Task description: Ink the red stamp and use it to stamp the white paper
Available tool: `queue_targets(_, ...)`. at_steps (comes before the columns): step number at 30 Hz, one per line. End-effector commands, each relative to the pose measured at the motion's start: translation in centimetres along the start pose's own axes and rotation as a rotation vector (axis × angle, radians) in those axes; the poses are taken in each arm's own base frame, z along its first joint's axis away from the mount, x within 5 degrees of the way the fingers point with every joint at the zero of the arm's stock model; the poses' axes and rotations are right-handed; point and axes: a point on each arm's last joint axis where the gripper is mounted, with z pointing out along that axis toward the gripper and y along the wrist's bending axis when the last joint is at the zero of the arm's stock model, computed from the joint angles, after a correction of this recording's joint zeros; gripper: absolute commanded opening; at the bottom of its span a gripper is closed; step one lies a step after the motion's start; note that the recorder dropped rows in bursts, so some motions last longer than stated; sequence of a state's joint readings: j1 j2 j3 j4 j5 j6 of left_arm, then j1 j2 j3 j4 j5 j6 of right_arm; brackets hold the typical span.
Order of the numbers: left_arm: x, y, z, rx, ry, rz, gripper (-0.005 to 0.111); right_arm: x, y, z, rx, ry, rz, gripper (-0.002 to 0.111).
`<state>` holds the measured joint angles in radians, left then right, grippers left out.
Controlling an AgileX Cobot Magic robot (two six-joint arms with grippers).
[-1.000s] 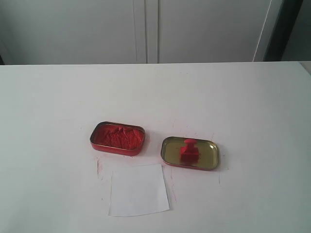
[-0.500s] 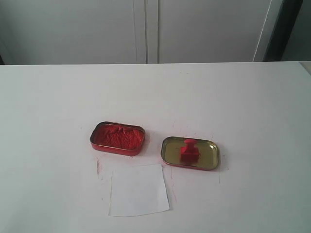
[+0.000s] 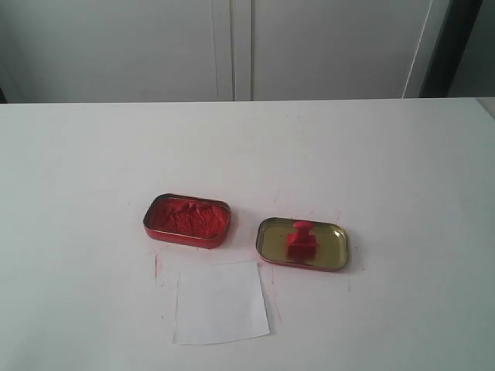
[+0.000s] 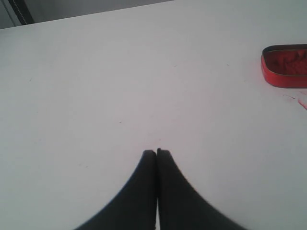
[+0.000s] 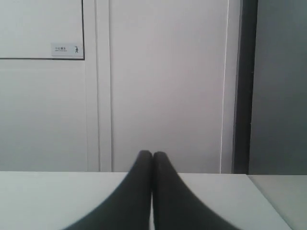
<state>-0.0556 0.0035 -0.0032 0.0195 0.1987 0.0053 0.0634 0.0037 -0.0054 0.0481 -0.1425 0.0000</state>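
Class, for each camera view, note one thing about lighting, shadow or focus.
Exterior view: soft even light, only faint shadows, so the white paper barely stands out from the bright table. Left wrist view: the left gripper is a dark, soft-edged silhouette. Right wrist view: the right gripper looks likewise; the door label is too small to read.

The right gripper (image 5: 152, 155) holds its two black fingers (image 5: 136, 199) pressed flat together, with nothing between them, above a white tabletop (image 5: 38, 201). At twelve o'clock stands a pale cabinet door (image 5: 163, 86) — at eleven a small label (image 5: 66, 49), at one a dark upright strip (image 5: 249, 86).
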Motion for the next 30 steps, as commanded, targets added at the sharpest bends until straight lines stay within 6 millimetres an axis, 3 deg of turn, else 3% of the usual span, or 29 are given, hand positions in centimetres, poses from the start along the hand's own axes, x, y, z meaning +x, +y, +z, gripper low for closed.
queue_targets(1, 0.08, -0.01, 0.02, 0.0, -0.001, 0.0, 0.0, -0.23, -0.03, -0.05, 0.005, -0.04, -0.001, 0.0)
queue_targets(30, 0.07, -0.01, 0.02, 0.0, -0.003, 0.0, 0.0, 0.3, -0.03, -0.04, 0.005, 0.018, -0.001, 0.0)
